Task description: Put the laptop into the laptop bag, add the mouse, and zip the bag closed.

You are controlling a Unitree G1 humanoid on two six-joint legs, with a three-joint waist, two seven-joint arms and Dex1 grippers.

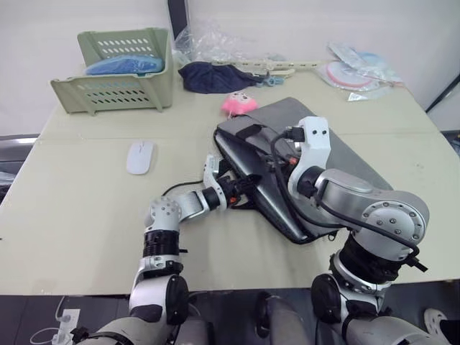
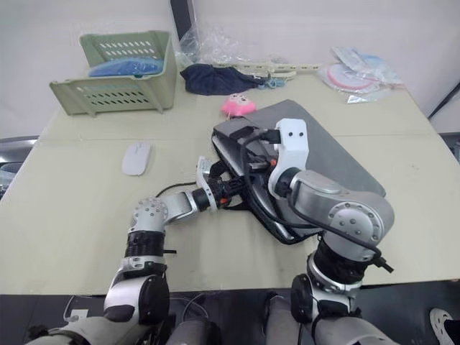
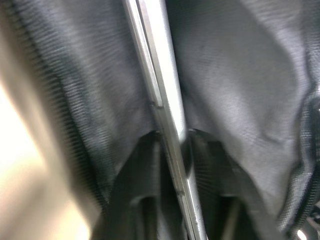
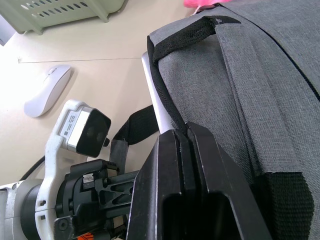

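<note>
The grey laptop bag [image 1: 345, 151] lies flat on the table, right of centre, its open mouth facing my left arm. Inside it is the silver laptop [image 3: 160, 75], of which a thin edge shows at the mouth [image 4: 153, 92]. My left gripper [image 1: 243, 187] reaches into the opening, its two fingers shut on that laptop edge. My right gripper [image 4: 182, 131] is shut on the black trim of the bag's upper flap, beside the strap handle [image 4: 185, 35]. The white mouse [image 1: 139, 157] rests on the table to the left, apart from both grippers.
A green basket [image 1: 118, 90] holding something blue stands at the back left. A pink plush toy [image 1: 238, 104] sits just behind the bag, with a dark cloth [image 1: 212, 75] and plastic packets [image 1: 359, 72] along the far edge.
</note>
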